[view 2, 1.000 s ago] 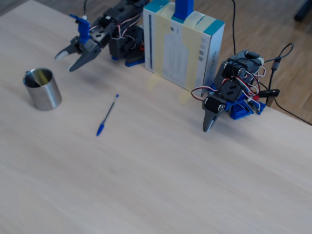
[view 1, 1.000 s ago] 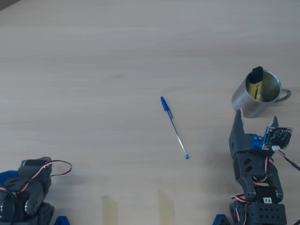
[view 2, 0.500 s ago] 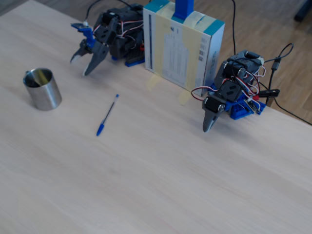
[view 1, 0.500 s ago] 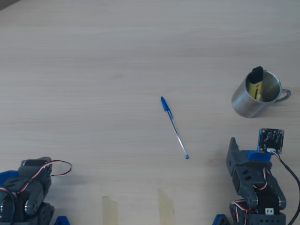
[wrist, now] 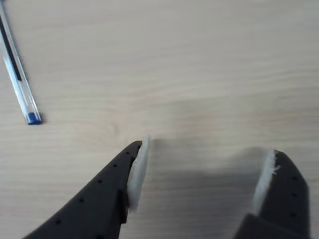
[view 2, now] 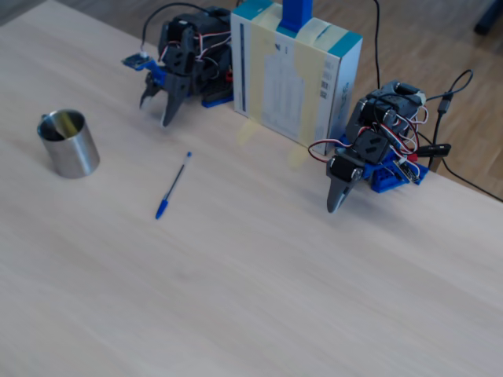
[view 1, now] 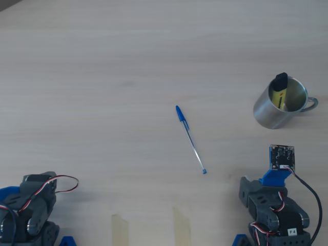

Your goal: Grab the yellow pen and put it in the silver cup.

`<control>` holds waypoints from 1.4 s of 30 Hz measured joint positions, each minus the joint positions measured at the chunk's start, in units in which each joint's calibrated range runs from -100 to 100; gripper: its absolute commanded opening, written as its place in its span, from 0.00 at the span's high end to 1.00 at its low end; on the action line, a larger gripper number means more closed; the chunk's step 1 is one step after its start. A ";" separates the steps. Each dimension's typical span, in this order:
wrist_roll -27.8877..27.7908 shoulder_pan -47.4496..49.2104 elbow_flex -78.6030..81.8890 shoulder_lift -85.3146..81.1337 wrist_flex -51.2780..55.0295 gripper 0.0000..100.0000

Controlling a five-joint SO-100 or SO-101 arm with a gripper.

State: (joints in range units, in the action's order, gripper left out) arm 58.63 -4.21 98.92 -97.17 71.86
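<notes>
One yellow pen [view 1: 278, 92] stands black cap up inside the silver cup [view 1: 268, 111], leaning on the rim. I judge it light, stiff and slick; its flat sides are where I'd pinch. My tool [wrist: 199, 174] is empty, jaws spread over bare desk [wrist: 199, 59]. The cup wall hides the pen's lower body.

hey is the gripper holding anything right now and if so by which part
Nothing is held. In the wrist view the gripper stands open over bare table. The yellow pen stands in the silver cup.
</notes>
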 measured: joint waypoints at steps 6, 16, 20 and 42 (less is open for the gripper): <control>-2.49 -0.08 0.00 -0.42 1.26 0.69; -3.43 0.00 -0.09 -0.42 1.42 0.97; -4.83 0.65 -0.09 -0.42 1.42 0.97; -6.86 0.57 -0.09 -0.42 1.51 0.97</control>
State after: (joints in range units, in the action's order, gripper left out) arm 51.77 -3.64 98.83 -97.59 73.37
